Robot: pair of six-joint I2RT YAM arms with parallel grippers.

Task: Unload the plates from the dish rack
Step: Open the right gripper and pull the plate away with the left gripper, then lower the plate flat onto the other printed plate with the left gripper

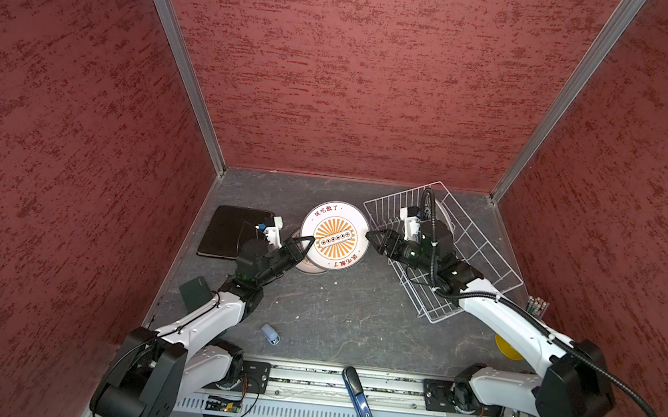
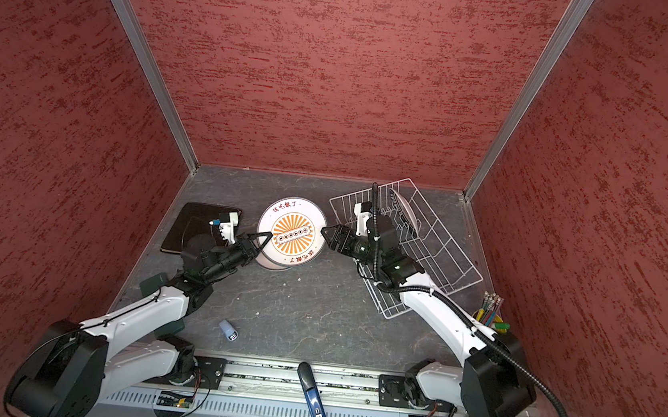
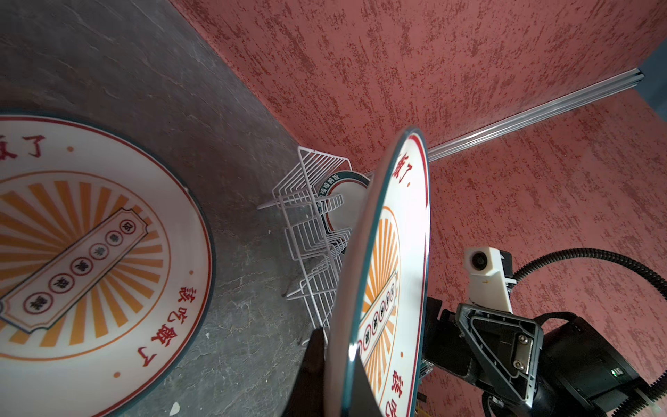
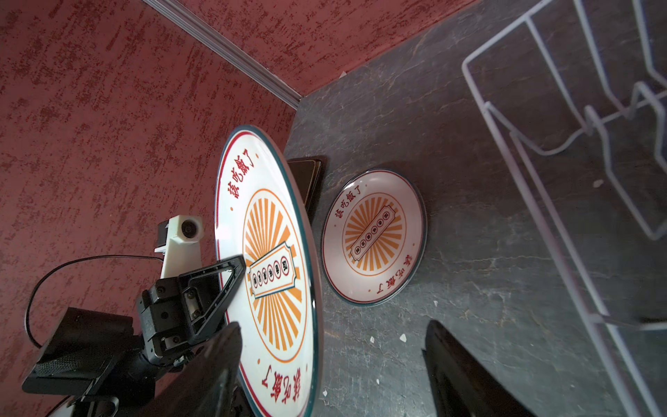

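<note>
Overhead view of a dark grey tabletop (image 1: pixel 355 316) walled in red, with two robot arms reaching in from the bottom of the frame. At centre, a round white plate with an orange sunburst (image 1: pixel 334 234) is held raised, face up, above the table.

The left gripper (image 1: pixel 310 240), coming from the lower left, is clamped on the plate's left rim. In the left wrist view the rim runs between its two dark fingers (image 3: pixel 314 364).

The right gripper (image 1: pixel 373 241), coming from the right, sits at the plate's right rim with its jaws spread apart. In the right wrist view the rim passes between its fingers (image 4: pixel 454 364), clear of the one nearer the table.

A second sunburst plate (image 1: pixel 310 268) lies flat on the table directly under the held one, showing only as a sliver at its lower left. A dark brown square plate (image 1: pixel 230 231) lies flat at centre left, just beyond the left gripper.

The white wire dish rack (image 1: pixel 483 249) lies at centre right, under the right arm. A teal-rimmed round plate (image 3: pixel 346 205) stands on edge at its upper end.
</note>
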